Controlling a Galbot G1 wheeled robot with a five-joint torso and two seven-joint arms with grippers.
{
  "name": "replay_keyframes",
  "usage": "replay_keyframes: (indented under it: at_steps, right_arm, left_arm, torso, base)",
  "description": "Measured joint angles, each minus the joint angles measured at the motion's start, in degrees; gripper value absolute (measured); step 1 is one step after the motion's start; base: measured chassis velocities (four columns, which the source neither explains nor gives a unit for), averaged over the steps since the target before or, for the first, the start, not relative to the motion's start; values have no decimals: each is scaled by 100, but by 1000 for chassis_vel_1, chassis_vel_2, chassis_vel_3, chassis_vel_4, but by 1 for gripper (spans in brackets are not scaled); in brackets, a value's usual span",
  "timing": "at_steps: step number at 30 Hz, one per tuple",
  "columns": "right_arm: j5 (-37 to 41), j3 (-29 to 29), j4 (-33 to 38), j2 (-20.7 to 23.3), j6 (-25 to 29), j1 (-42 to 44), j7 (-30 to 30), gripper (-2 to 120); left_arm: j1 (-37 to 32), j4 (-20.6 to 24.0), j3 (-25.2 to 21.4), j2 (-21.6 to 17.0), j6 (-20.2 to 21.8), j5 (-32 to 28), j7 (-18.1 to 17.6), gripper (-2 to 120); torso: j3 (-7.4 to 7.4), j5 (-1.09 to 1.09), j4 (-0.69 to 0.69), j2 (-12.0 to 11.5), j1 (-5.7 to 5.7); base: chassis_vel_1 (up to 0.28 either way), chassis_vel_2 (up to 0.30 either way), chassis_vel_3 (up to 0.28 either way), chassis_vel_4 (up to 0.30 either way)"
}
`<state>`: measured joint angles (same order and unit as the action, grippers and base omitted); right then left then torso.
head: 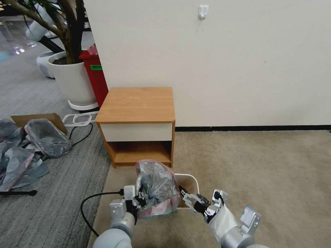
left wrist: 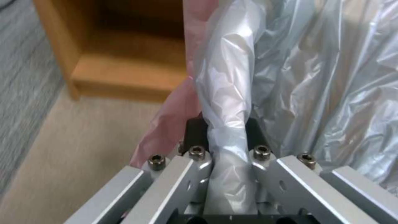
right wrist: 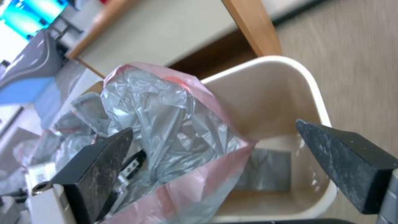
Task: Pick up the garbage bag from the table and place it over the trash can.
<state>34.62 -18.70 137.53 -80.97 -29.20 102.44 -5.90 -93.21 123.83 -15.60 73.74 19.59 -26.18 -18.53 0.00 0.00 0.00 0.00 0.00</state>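
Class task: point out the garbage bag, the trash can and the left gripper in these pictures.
garbage bag [head: 157, 186]: head view, crinkled grey middle.
trash can [right wrist: 286, 93]: right wrist view, inner cream wall.
left gripper [left wrist: 227, 146]: left wrist view, between fingertips pinching the bag.

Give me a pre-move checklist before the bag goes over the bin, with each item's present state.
1. Left pincer clamped on the garbage bag: ok, plastic bunched between its fingers.
2. Right pincer open and free: ok, holds nothing.
3. Bag off the table: ok.
4. Bag mouth spread wide: not ok, it hangs crumpled.
5. Bag above the trash can: ok, partly over the opening.
6. Bag rim over the can's rim: not ok, not yet fitted.
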Motion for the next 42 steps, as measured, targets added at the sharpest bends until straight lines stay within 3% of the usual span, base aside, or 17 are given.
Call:
replay_keyframes:
  at_steps: [3,9,20,24,25,28,31,33,35,36,42]
  right_arm:
    - [-694,267,206,105,120,-293,75,100]
    - [-795,527,248,145,115,-694,-11,100]
    - [314,495,-358,150,-164,-1416,-217,100]
    - [527,463,-468,147,-166,-1465,-219,95]
    - [601,430,-542,152,-154,-1493,-171,87]
    - [633,414,-598,159,-120,-1521,-115,80]
    - [625,388,-695,166,-36,-1552,38,65]
    - [608,388,-707,166,-22,-1552,59,64]
    - [485,387,-748,160,54,-1537,160,50]
    - [485,387,-748,160,54,-1537,160,50]
    - [162,435,-759,139,198,-1469,309,27]
  left_arm:
    - [-23,221,-29,-35,-137,-3,163,5]
    - [-38,523,30,-78,-145,8,184,5]
    - [-179,899,27,-106,-139,132,109,5]
    - [-185,919,41,-92,-148,138,122,5]
    - [-190,934,61,-81,-164,137,142,5]
    - [-192,946,69,-72,-174,120,150,5]
    - [-201,951,67,-58,-185,-15,153,5]
    - [-201,951,65,-55,-185,-42,153,5]
    - [-192,952,51,-36,-167,-222,127,5]
    - [-192,952,51,-36,-167,-222,127,5]
    - [-150,952,56,-2,-7,-608,-79,5]
  torso:
    - [0,0,0,0,0]
    - [0,-1,0,0,0]
    - [0,0,0,0,0]
    - [0,0,0,0,0]
    - [0,0,0,0,0]
    - [0,0,0,0,0]
    - [0,0,0,0,0]
    - [0,0,0,0,0]
    - [0,0,0,0,0]
    - [0,0,0,0,0]
    - [0,0,0,0,0]
  base:
    - [0,0,0,0]
    - [0,0,0,0]
    - [0,0,0,0]
    - [0,0,0,0]
    - [0,0,0,0]
    - [0,0,0,0]
    - [0,0,0,0]
    - [0,0,0,0]
    - [0,0,0,0]
    - [0,0,0,0]
    - [0,0,0,0]
